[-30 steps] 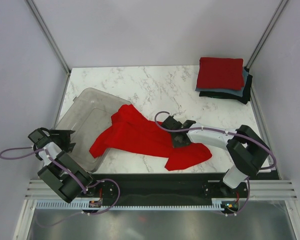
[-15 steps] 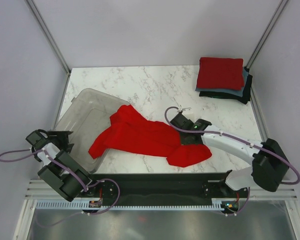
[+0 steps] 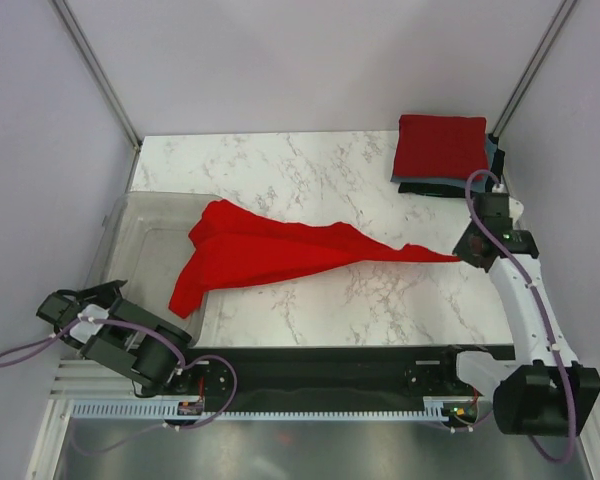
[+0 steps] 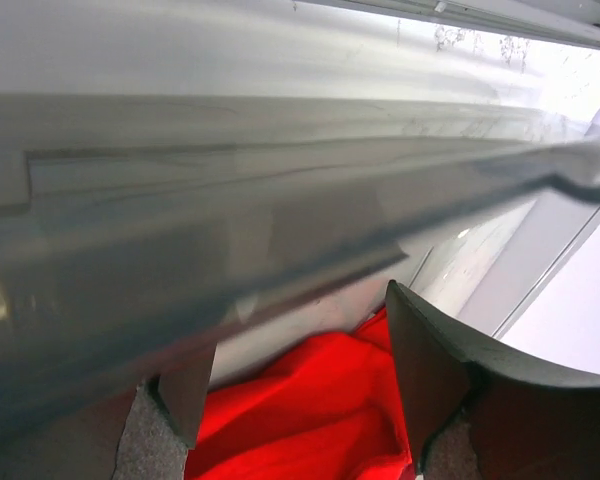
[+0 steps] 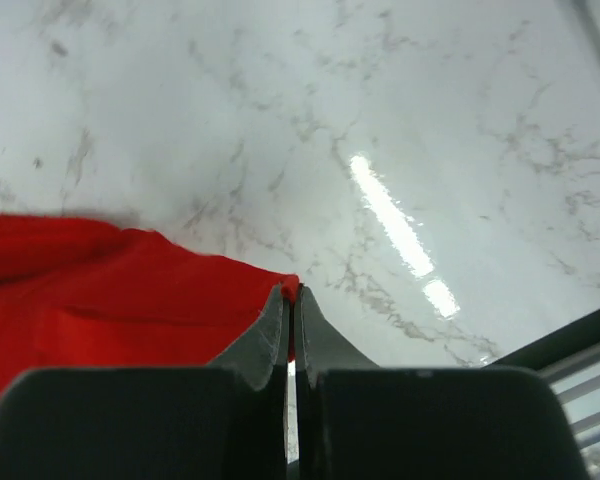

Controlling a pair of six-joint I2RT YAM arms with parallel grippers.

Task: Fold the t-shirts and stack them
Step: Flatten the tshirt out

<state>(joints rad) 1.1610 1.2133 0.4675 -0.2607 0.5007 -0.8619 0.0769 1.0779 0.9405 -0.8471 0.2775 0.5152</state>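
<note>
Nearest the black base rail, the left gripper sits low at the near left corner of the clear grey plastic bin. In the left wrist view its fingers stand apart with nothing between them, and the bin's translucent wall fills most of the sight ahead, so that wall blocks the way toward the cloth. The loose bright red t-shirt starts over the bin's right side. One end hangs down across the bin's near right rim, and the rest is drawn out in a long, narrowing band across the white marble table to the right of the bin. Its long axis runs left to right, with the broad bunched part at the bin and the thin tip pointing away from it. That tip is held by the right gripper, well to the right of the bin near the table's right edge. The right wrist view shows its jaws pressed together on the red hem, with bare marble beyond and to the right of the pinch. Between the bin and the right gripper, the marble nearer than the band and beyond it lies bare. Farthest off, diagonally across the table from the bin at the far right corner, stands a stack: a folded red t-shirt on top, a grey-blue t-shirt under it, and a black t-shirt lowest. The right arm's forearm crosses just in front of the stack's near right corner.
</note>
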